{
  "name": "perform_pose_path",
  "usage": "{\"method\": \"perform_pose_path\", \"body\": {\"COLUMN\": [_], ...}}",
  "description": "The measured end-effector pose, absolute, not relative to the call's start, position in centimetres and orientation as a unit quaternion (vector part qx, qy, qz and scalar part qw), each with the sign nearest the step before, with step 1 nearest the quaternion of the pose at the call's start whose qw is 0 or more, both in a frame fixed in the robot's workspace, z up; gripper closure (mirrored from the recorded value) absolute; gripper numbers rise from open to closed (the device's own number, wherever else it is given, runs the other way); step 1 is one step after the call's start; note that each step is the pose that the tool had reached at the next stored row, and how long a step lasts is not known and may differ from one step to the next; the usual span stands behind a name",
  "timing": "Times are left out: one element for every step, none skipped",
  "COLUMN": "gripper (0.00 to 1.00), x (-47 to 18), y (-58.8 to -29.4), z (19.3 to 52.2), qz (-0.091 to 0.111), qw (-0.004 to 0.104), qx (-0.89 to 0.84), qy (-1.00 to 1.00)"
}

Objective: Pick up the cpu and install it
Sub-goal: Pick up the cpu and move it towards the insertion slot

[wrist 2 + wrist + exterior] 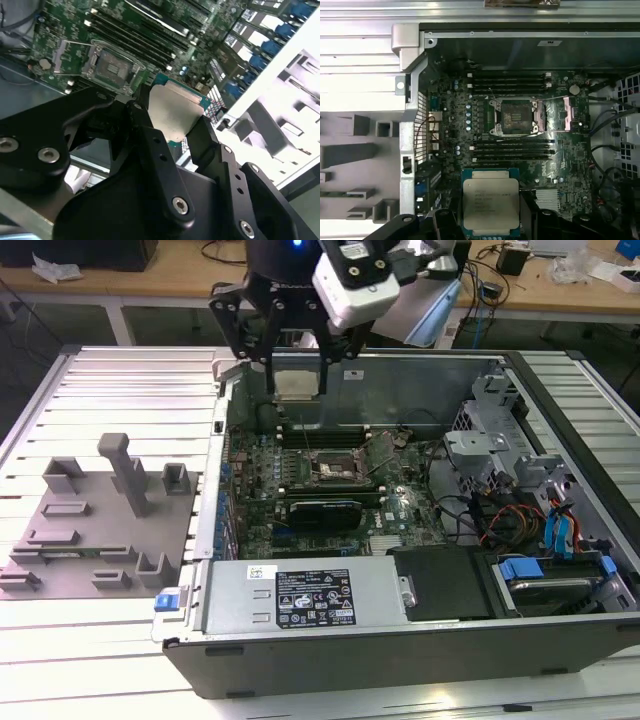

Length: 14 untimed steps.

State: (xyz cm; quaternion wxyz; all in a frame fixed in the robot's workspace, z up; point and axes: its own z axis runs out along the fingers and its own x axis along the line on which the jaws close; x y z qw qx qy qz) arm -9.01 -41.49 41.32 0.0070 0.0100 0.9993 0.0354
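And there it is: the cpu (298, 383) is held in the air, pinched by two opposite edges in the part-open gripper (298, 365). It hangs above the board in the open computer case (400, 655). In the exterior view it is placed at about eleven o'clock from the socket (330, 472). A light, stiff little plate is judged here, easily carried, but slick on its metal lid and probably delicate underneath. The thin edges are therefore reckoned the right place for it to be taken, as is done now, with a firm pinch and no more. By the exterior view the chip is shown above the board, and a grey holder block (100, 520) is seen at nine o'clock from the case. In the first wrist view the cpu (491, 200) is shown flat-on, lid up, with the socket (514, 116) lying open. In the second wrist view the fingers (204, 137) are seen pressed against the sides of the cpu (175, 110).
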Motion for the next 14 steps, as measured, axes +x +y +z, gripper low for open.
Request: {"method": "perform_pose_path", "body": {"gripper": [0.45,0.45,0.45,0.45,0.45,0.45,0.45,0.45,0.45,0.45,0.45,0.45,0.45,0.45], "x": [-8.7,-8.2,-7.6,-7.1,-6.8,-6.5,-6.3,-6.2,-6.2,-6.2,-6.2,-6.2,-6.2,-6.1], "y": [-41.5,-41.5,-41.5,-41.5,-41.5,-41.5,-41.5,-41.5,-41.5,-41.5,-41.5,-41.5,-41.5,-41.5], "z": [41.3,41.3,41.3,41.3,41.3,41.3,41.3,41.3,41.3,41.3,41.3,41.3,41.2,41.1], "qz": [0.035,0.035,0.035,0.035,0.035,0.035,0.035,0.035,0.035,0.035,0.035,0.036,0.036,0.036], "qw": [0.007,0.007,0.007,0.007,0.007,0.007,0.007,0.007,0.007,0.007,0.007,0.007,0.007,0.007], "qx": [0.01,0.01,0.01,0.01,0.01,0.01,0.01,0.01,0.01,0.01,0.01,0.01,0.01,0.01], "qy": [0.999,0.999,0.999,0.999,0.999,0.999,0.999,0.999,0.999,0.999,0.999,0.999,0.999,0.999]}}
